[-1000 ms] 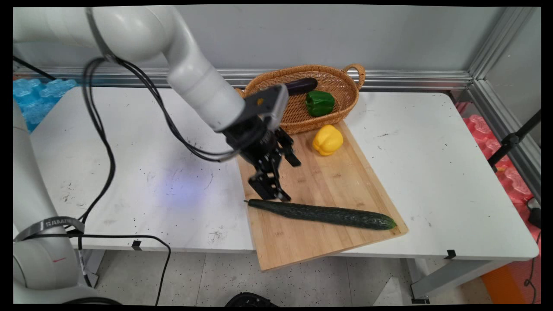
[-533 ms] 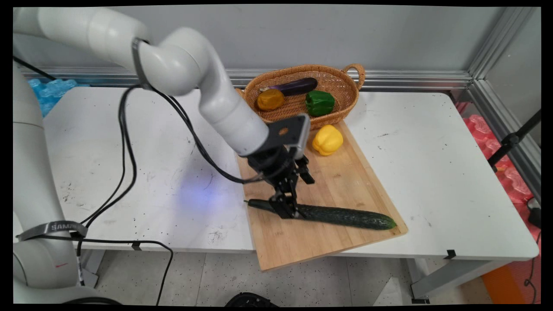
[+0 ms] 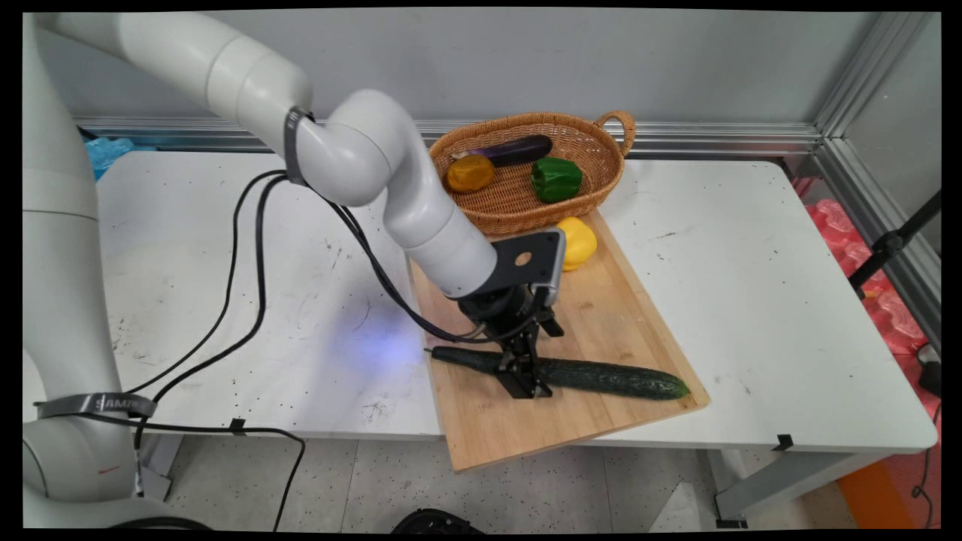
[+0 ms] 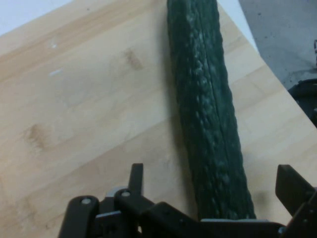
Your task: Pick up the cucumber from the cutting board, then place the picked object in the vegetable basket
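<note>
One cucumber point(image 3: 571, 373) – one pincer point(image 3: 527, 381) astride

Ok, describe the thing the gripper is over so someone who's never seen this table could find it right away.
Find the wooden cutting board on the white table, in front of the wicker basket. Along the board's near edge lies a cucumber, with the gripper open astride it. It is the only long, dark green thing there; the board's other item is a round yellow pepper.

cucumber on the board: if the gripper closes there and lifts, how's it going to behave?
The cucumber looks stiff, so probably no droop. The gripper straddles it left of its middle, so the long right end may dip. Round on the flat cutting board, it could roll if nudged.
</note>
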Available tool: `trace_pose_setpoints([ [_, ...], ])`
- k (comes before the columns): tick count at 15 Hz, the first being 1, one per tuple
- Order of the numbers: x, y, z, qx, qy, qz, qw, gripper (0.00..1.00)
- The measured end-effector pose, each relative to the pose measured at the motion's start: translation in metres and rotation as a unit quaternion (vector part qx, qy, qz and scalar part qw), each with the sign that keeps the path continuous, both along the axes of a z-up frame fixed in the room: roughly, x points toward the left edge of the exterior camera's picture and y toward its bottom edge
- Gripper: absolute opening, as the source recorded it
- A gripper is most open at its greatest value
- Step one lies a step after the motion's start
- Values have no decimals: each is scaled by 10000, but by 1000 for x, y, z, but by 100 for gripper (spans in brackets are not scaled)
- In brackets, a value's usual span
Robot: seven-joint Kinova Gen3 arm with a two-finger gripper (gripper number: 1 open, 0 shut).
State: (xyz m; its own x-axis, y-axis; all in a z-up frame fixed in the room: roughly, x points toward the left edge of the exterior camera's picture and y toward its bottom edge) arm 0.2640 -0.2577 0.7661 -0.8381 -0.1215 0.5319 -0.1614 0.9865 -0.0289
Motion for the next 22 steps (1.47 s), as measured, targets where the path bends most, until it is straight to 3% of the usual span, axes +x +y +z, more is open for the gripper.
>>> trace_pose_setpoints([
  [4,-7,0,-8,-18,-48,13,10000,100],
  [5,-9,1,-10,-23,-56,12,10000,0],
  [14,-10,6,-2,-104,-13,-16,9999,0],
  [22,18,9,56,-210,159,197,9995,0],
])
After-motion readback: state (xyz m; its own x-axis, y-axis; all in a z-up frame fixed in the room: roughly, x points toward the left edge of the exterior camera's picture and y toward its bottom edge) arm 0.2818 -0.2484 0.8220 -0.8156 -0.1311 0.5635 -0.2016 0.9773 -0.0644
